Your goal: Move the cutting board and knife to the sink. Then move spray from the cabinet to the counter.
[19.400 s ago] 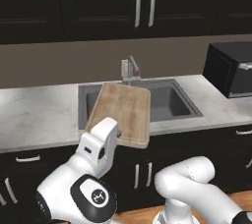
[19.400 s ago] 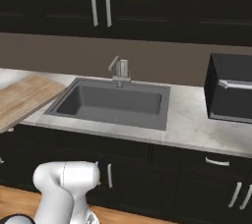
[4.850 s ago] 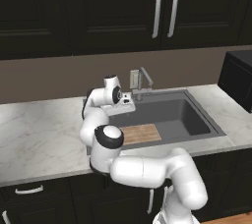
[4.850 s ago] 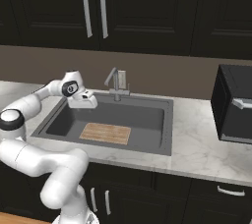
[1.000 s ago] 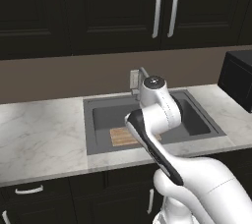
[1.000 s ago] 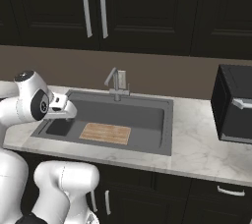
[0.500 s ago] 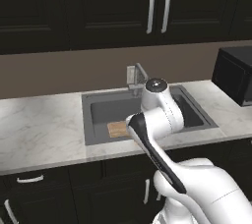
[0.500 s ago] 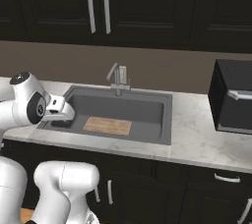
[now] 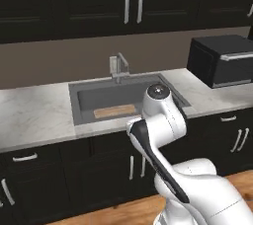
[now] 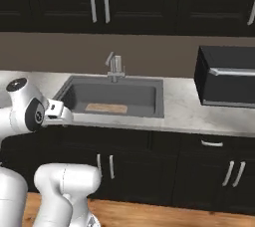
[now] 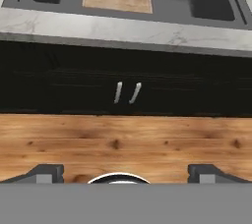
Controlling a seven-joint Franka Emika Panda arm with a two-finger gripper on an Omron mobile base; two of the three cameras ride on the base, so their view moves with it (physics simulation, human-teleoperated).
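The counter ran pale and marbled across both base views, over dark lower cabinet fronts that the hand view showed head-on above a strip of wooden floor. A black microwave stood on the counter at the right in both base views, well apart from the sink. The sink sat recessed in the counter, with its silver faucet at the back edge. The cutting board lay flat on the sink's floor, toward the front left; the hand view caught it from above, apart from the basin walls. The gripper hung low before the cabinets, its two fingertips spread wide apart with nothing between them.
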